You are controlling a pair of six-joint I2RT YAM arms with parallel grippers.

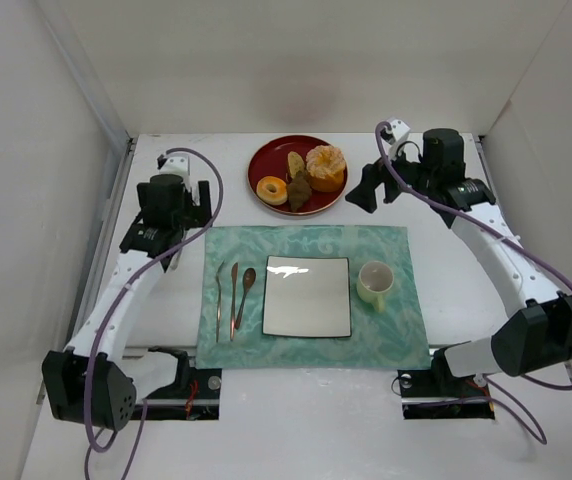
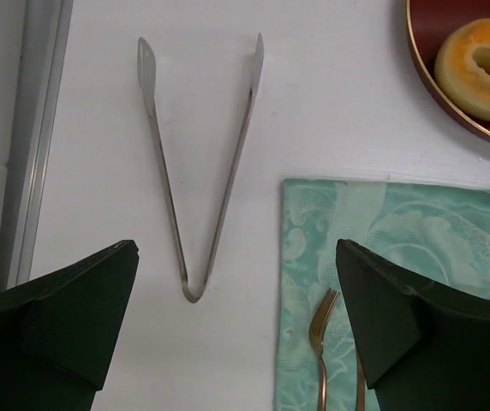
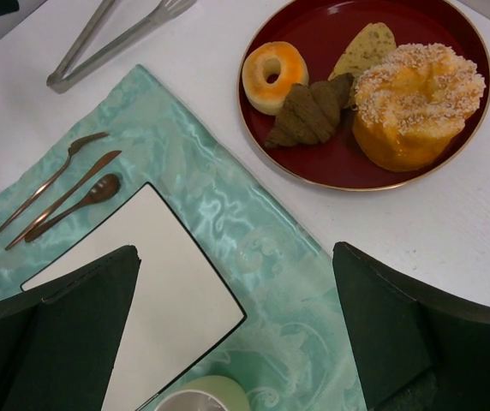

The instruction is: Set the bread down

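Your left gripper (image 2: 236,257) and right gripper (image 3: 236,253) both gape empty, so treat the bread (image 3: 309,116), lying on the red plate (image 3: 313,26) at the far side between doughnut (image 3: 258,90) and big bun (image 3: 416,103), as likely light, soft and flaky: pinch gently across its thick middle

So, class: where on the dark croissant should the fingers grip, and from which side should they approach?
Best grip the croissant across its thick middle, coming straight down from above: it lies flat on the red plate, its ends taper to points, and the doughnut and sesame bun sit close beside it.
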